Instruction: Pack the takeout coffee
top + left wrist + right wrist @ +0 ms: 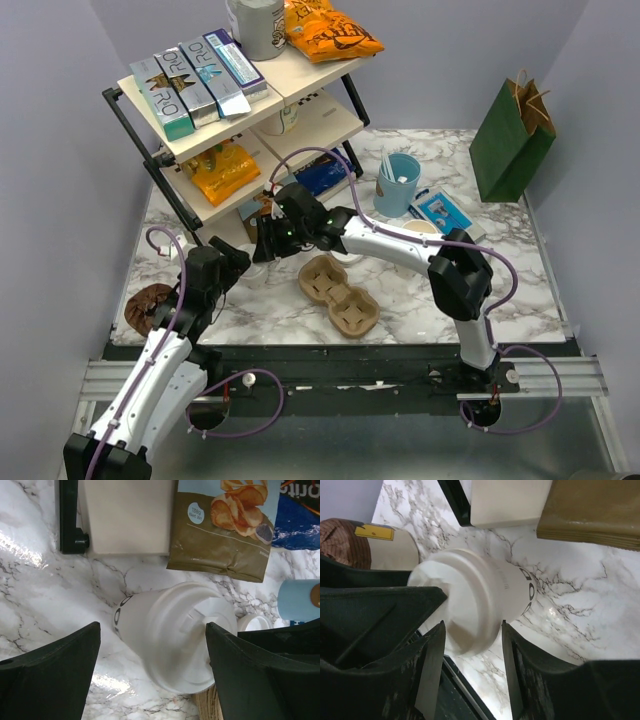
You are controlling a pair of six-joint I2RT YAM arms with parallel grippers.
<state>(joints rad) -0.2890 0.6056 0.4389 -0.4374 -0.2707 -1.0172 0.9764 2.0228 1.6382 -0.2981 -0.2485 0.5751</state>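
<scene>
- Marble counter inside lilac-grey walls; by my reading the packing is barely begun.
- Left gripper, left of the carrier: jaws wide apart. They stand either side of the coffee, with a clear gap on at least one side.
- Coffee: one lidded cup, standing upright, lid towards the left wrist camera. It sits between the two grippers, near the carrier's left side and not in it. The top view partly hides it behind the grippers.
- Right gripper, reaching in from the carrier's far side: jaws part open at the coffee's lid, not closed on it, and the cup stands on the counter.
- Carrier: one, its wells all bare. Seating the coffee is still to do.
- Blue cup: one, with white sticks, beyond the carrier.
- Green bag: one, upright, far right of the carrier and well apart. Nothing shows whether the coffee is meant to go in it.
</scene>
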